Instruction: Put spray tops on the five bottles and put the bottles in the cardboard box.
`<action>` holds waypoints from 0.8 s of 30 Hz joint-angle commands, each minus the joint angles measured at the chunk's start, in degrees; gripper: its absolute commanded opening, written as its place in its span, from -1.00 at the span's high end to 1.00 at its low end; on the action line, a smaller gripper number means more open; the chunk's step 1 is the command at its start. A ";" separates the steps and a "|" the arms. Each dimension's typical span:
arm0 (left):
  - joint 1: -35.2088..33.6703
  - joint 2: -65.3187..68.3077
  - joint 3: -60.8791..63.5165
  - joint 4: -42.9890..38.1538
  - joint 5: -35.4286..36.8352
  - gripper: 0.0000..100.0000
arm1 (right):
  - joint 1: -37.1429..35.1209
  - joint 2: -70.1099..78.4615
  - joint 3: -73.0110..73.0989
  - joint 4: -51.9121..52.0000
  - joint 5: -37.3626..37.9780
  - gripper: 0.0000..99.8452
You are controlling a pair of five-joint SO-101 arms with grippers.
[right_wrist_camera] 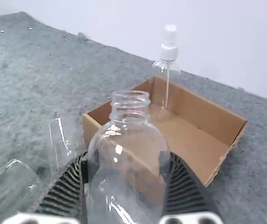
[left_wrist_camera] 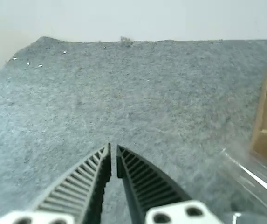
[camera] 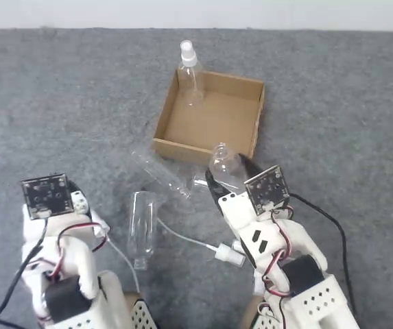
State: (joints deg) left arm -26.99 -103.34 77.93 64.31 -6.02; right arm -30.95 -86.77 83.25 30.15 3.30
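Gripping an uncapped bottle [camera: 225, 166] in the right claw [camera: 228, 177], just below centre of the high view, with the open neck toward the cardboard box [camera: 217, 127]. Clamped around the clear body by both ribbed fingers [right_wrist_camera: 65, 189], near the box's front wall; whether touching it, cannot tell. In the upper-left corner of the box, standing upright: a capped bottle [camera: 189, 72], white spray head already on. On the grey bench [camera: 333, 82], left of the right claw, lying on its side at lower centre: a flat bottle [camera: 143, 226], no top. Between that and the box's lower-left corner, also on its side: an angled bottle [camera: 160, 173], no top. Just below the right claw, loose on the bench: a spray top [camera: 229, 254], thin tube running left toward the flat bottle. At lower left, shut with the fingertips almost meeting and nothing between them: the left claw [left_wrist_camera: 113, 154], over bare bench.
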 commanded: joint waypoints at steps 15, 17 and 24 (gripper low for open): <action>0.00 28.22 -24.75 11.52 -9.41 0.97 | 0.92 -1.19 0.97 -4.26 -0.35 0.98; 0.00 33.85 -27.74 12.92 -8.97 0.97 | 0.92 -1.19 0.97 -4.26 -0.35 0.98; 0.00 42.81 -30.99 18.20 -5.36 0.97 | 0.92 -1.19 1.05 -4.26 -0.18 0.98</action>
State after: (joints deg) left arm -26.99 -63.69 50.51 80.31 -12.70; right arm -30.95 -86.77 85.10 27.34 3.30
